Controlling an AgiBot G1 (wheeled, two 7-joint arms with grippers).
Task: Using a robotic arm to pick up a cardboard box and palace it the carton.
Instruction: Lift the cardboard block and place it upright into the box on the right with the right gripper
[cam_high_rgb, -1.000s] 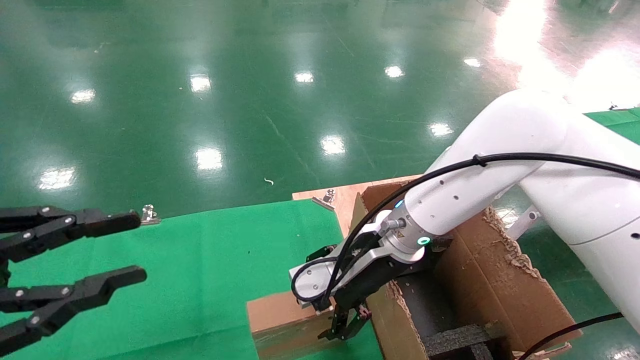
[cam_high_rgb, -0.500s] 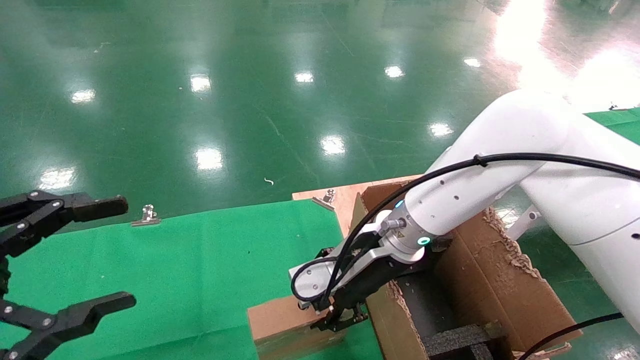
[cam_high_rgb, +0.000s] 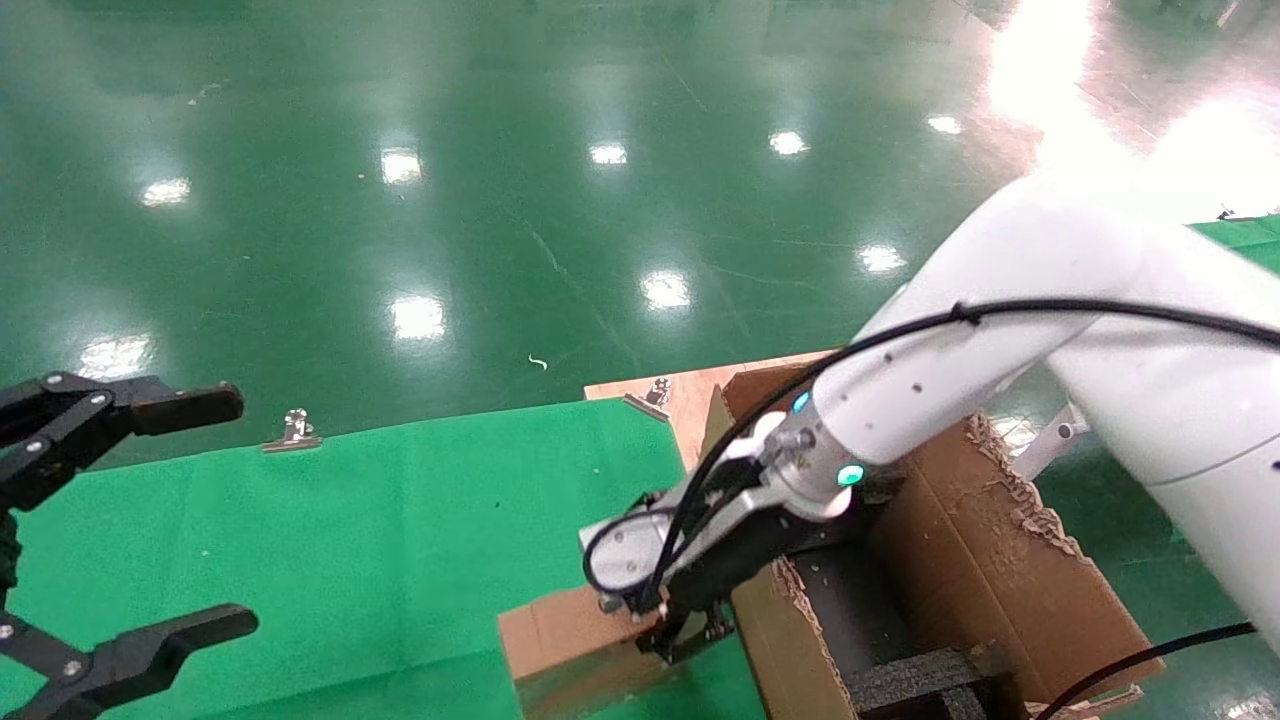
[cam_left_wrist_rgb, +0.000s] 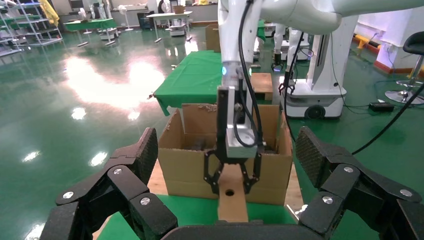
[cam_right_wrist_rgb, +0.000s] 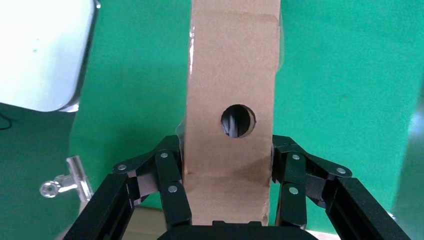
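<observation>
Brown cardboard box (cam_high_rgb: 565, 640) sits low in the middle on the green cloth (cam_high_rgb: 400, 520), squeezed across its thin sides by the right gripper (cam_high_rgb: 685, 632). Just right stands the carton (cam_high_rgb: 990, 570). Far left, the left gripper (cam_high_rgb: 110, 530) hangs wide apart.

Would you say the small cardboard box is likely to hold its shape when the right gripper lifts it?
Probably: the cardboard box looks flat-sided and undented between the right gripper fingers. Being long and narrow, it may pivot if gripped near one end.
</observation>
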